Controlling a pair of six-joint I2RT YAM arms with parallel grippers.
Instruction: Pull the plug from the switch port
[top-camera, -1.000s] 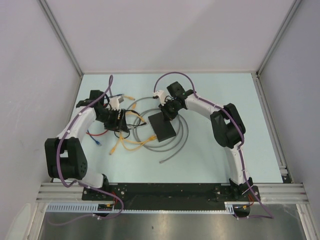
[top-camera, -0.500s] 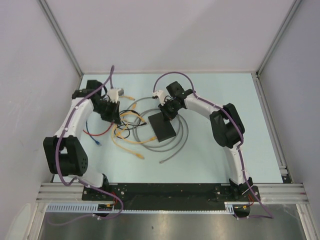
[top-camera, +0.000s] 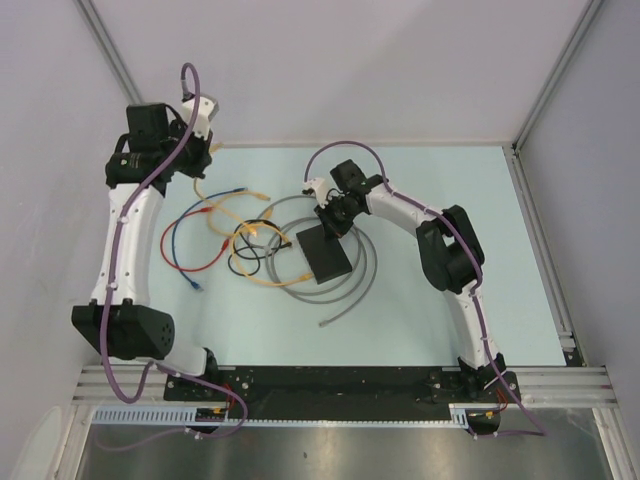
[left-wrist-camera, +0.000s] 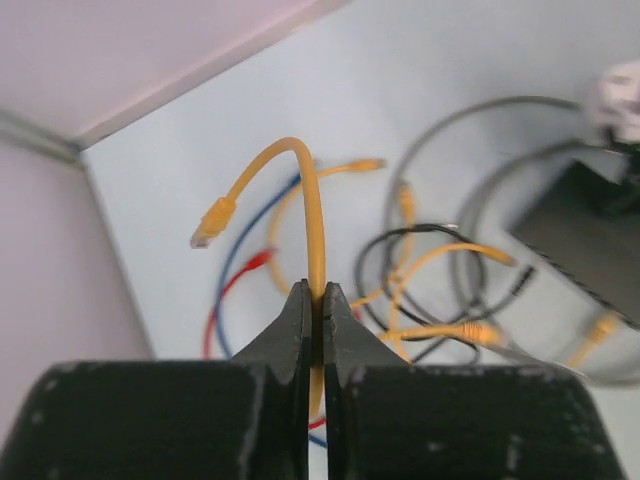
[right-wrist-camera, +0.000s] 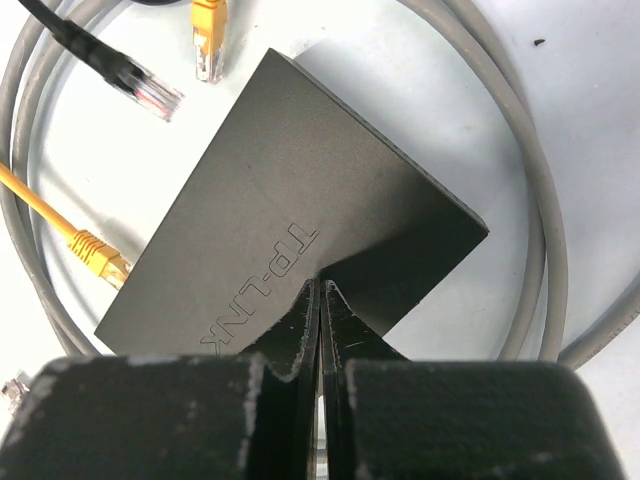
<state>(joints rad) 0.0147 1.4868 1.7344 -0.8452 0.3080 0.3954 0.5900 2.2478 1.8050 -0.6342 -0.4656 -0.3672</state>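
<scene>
Right fingers (right-wrist-camera: 297, 335) are pressed shut, tips down on the switch (right-wrist-camera: 300, 180), which lies flat mid-surface (top-camera: 450, 190) (ringed by grey cable (right-wrist-camera: 545, 200)). The left fingers (left-wrist-camera: 293, 335) are clamped on the yellow cable (left-wrist-camera: 316, 220), raised at the far left, its plug (left-wrist-camera: 210, 222) hanging free. The port still holds a yellow plug. The switch should be pinned while the cable is carried off.

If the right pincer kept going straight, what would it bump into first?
The switch: the shut right pincer slants down at its flat black top and may be touching it, though depth is hard to judge.
</scene>
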